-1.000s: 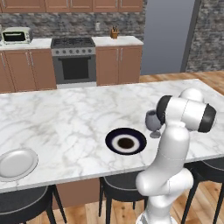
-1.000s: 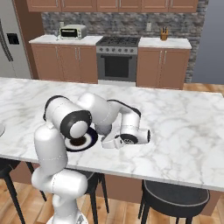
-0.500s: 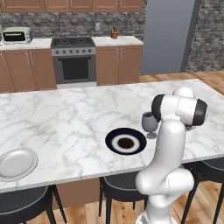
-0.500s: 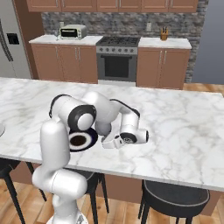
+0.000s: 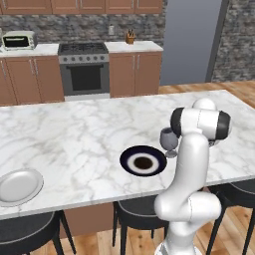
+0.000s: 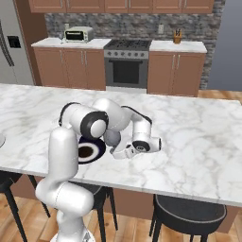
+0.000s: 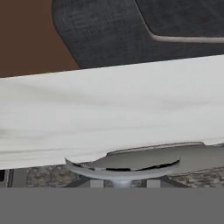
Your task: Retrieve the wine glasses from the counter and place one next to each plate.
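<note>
Right base view shows us the gripper (image 6: 115,152) clenched on the wine glass (image 6: 112,137), low at its stem. We see the glass held in the air just beside the dark plate (image 6: 89,151) on the island (image 6: 198,137).

A: island top (image 5: 74,134) colour?
B: white marble, grey veining. Stools (image 6: 189,215) under it black, seats dark grey.
A: plates?
B: near one (image 5: 143,161) reads dark navy/black rim, pale ring, dark centre. Far-left one (image 5: 19,186) plain light grey.
A: glass?
B: wine glass (image 5: 169,139) translucent grey-blue. Its foot (image 7: 122,169) in the hand view is pale grey.
A: background?
B: cabinets (image 5: 135,73) warm brown wood, back counter (image 6: 178,46) white, backsplash (image 6: 137,23) mottled grey stone. Range (image 5: 84,69) steel grey, black oven window. Toaster oven (image 6: 78,34) silver, dark door. Floor (image 5: 239,87) orange-brown planks.
A: arm?
B: arm (image 5: 191,164) white, dark joint bands.
</note>
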